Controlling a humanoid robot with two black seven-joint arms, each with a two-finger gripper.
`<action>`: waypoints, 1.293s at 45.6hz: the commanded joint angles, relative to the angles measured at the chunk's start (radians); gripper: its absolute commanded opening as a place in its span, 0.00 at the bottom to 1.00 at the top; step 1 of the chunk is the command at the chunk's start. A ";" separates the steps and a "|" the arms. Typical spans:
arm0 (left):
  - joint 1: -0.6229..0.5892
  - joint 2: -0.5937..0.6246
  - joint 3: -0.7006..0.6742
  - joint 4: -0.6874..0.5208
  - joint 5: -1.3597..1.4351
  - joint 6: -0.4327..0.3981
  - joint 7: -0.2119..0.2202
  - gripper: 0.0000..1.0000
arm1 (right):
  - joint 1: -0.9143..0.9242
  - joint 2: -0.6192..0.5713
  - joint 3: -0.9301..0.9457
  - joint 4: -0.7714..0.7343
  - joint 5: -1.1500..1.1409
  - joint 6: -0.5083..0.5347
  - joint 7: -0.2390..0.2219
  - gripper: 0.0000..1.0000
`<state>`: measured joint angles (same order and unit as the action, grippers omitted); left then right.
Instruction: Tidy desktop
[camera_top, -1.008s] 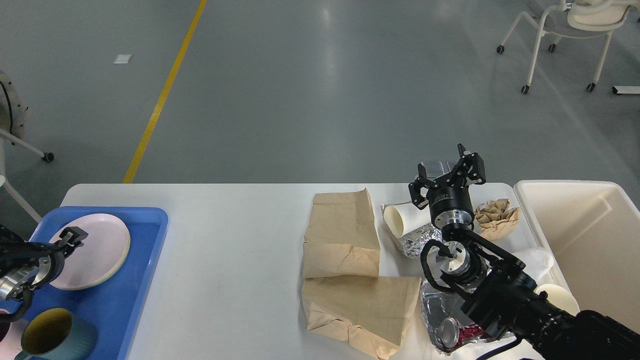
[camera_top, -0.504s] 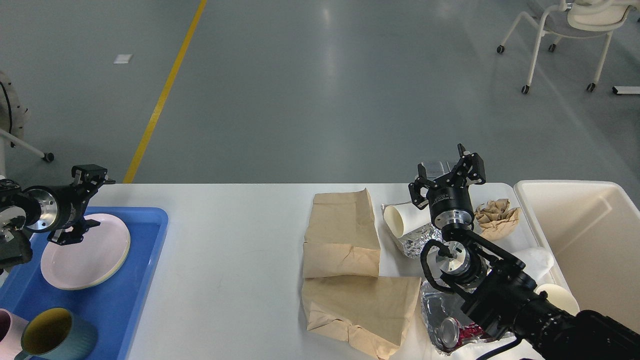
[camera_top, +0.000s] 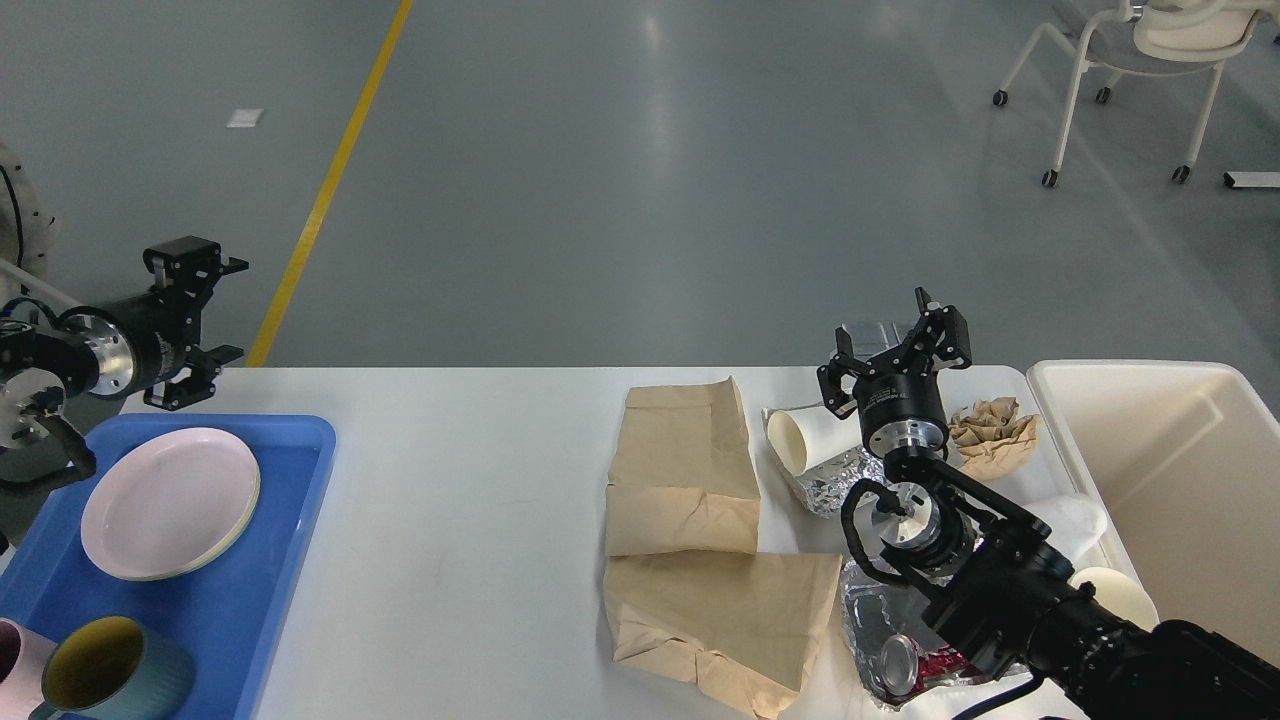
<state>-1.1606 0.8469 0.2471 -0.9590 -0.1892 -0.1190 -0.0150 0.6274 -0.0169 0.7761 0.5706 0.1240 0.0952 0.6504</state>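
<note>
Two bags (camera_top: 700, 540), cups, foil and a can still litter the desk (camera_top: 460, 520); both hands, left (camera_top: 195, 322) and right (camera_top: 895, 350), are spread, empty.

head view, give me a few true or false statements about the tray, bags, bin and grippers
1. A pink plate lies in the blue tray. True.
2. The cream bin is full of rubbish. False: its visible inside is bare.
3. Two brown paper bags lie on the desktop. True.
4. The right gripper grips the paper cup. False: it is open and holds nothing.
5. The left gripper holds a mug. False: it is open and holds nothing.
</note>
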 joint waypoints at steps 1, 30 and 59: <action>0.097 -0.055 -0.132 0.000 -0.070 -0.004 -0.026 0.97 | 0.000 0.000 0.000 0.000 0.000 0.000 0.000 1.00; 0.564 -0.448 -0.927 0.223 -0.196 -0.181 -0.471 0.97 | 0.000 0.000 0.000 0.000 0.000 0.000 0.000 1.00; 0.578 -0.471 -0.937 0.256 -0.165 -0.252 -0.519 0.97 | 0.000 0.000 0.000 0.000 0.000 0.000 0.000 1.00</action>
<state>-0.5844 0.3759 -0.6881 -0.7026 -0.3544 -0.3711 -0.5337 0.6274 -0.0169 0.7759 0.5706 0.1243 0.0948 0.6504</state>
